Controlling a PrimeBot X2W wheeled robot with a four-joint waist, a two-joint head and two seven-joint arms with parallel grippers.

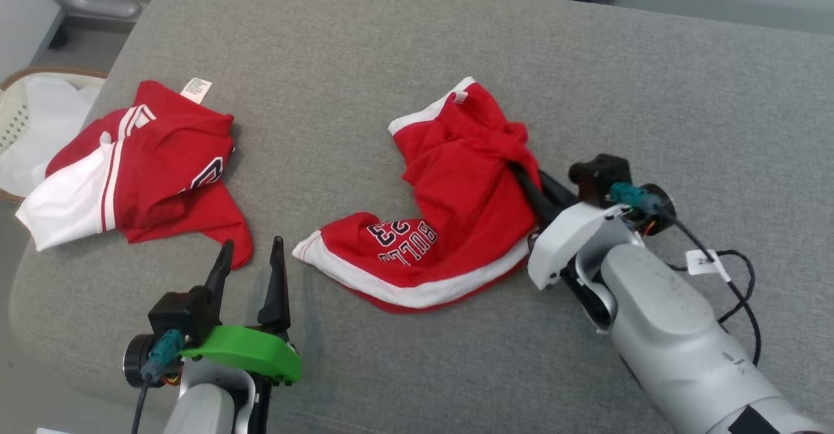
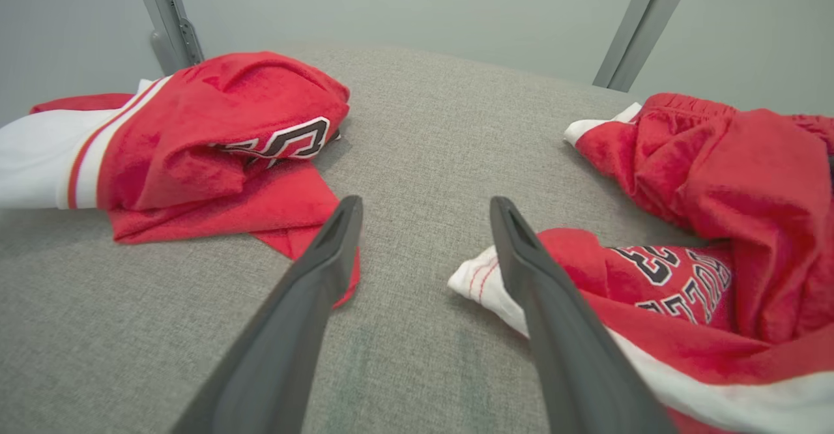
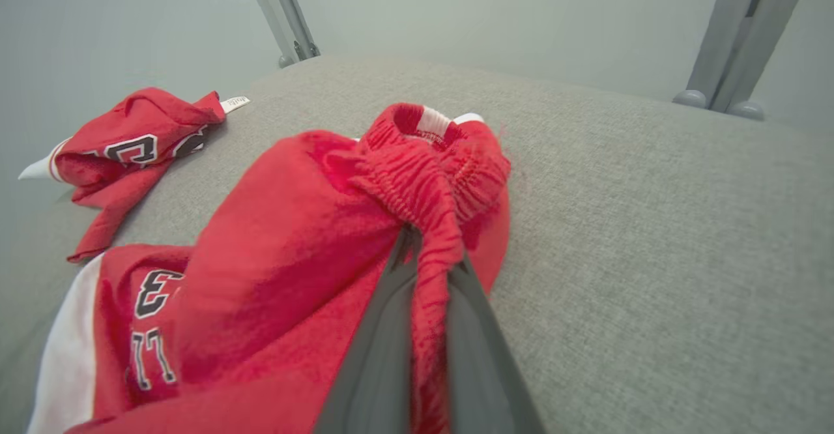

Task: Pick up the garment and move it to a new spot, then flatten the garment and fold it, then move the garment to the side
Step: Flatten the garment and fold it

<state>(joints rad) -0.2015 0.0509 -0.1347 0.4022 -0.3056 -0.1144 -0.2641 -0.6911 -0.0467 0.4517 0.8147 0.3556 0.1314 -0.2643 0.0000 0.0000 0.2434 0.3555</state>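
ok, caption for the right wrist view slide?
Right gripper shut on the elastic waistband of crumpled red white-trimmed shorts on a grey fabric cushion; red white-sleeved jersey T-shirt beyond.

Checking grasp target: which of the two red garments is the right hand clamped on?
The red shorts with the gathered elastic waistband, pinched by the right hand. The white-sleeved jersey lies apart, untouched.

head overhead; wrists low, close, sharing red shorts [image 1: 456,193]
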